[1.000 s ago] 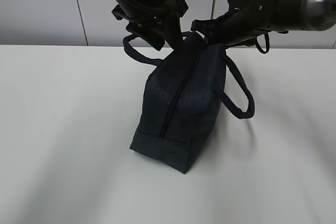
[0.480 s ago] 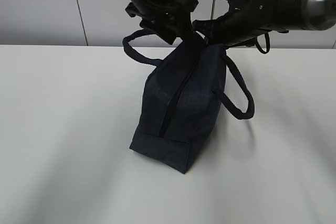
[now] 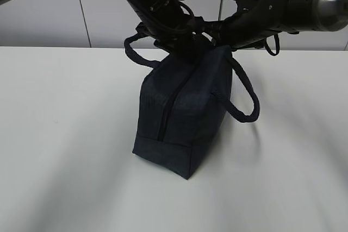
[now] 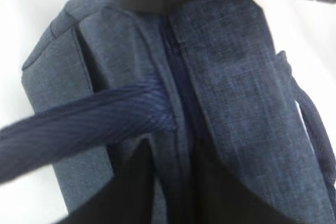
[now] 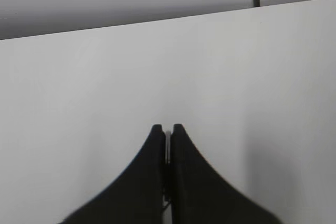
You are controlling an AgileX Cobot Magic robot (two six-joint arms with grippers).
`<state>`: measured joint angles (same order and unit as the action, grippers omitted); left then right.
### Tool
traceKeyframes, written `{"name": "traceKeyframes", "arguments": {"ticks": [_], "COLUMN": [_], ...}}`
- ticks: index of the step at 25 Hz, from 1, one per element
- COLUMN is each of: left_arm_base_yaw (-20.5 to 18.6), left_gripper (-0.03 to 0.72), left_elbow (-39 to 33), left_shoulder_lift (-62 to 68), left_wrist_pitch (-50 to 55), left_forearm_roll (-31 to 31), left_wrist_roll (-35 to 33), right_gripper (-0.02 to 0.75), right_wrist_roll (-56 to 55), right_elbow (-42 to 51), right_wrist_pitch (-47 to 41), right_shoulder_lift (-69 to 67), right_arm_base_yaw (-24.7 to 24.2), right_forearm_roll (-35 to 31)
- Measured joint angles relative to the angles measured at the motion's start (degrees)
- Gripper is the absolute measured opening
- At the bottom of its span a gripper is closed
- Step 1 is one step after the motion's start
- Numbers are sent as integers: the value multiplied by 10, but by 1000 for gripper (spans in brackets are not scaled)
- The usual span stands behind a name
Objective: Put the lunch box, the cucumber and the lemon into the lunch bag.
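Left gripper: down on the top rear of the lunch bag, at the far end of the zipper; its jaws are partly open, but whether they are closing or pinching something cannot be told; the wrist view shows the bag's fabric and the zipper seam, with a handle crossing it.
Right gripper: jaws pressed together with only a thin sliver between them, at the bag's top far corner in the exterior view; its own wrist view shows just bare surface beyond the tips, so what it pinches, if anything, is not clear.
Surface: white, carrying the bag near the middle, toward the far edge.
Lunch bag: dark navy, standing upright, one narrow end toward the near edge, looks zipped shut.
Handles: one loop hangs on the bag's right side, the other arches off the left by the far edge.
Zipper: runs along the top seam; the ring pull is not visible.
Lunch box, cucumber, lemon: none in view; probably already inside.
Risk: the bag could tip or drag if either arm pulls sideways; the left handle crossing the seam could snag the jaws.
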<state>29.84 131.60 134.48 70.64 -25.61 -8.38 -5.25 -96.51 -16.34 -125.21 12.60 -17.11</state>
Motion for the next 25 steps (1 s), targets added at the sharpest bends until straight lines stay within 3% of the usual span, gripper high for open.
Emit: {"name": "traceKeyframes", "arguments": {"ticks": [2,5,25], "left_arm_base_yaw": [0,0,0], "left_gripper": [33,-3,-9], "left_elbow": [0,0,0], "left_shoulder_lift": [0,0,1], "left_wrist_pitch": [1,2,-3], "left_forearm_roll": [2,6,10], "left_wrist_roll": [-4,-6,-7], "right_gripper": [0,0,0], "right_wrist_roll": [0,0,-4], "right_elbow": [0,0,-3], "right_wrist_pitch": [-1,-1,-8], "right_shoulder_lift": [0,0,-27], "right_arm_base_yaw": [0,0,-21], "right_forearm_roll": [0,-6,-80]}}
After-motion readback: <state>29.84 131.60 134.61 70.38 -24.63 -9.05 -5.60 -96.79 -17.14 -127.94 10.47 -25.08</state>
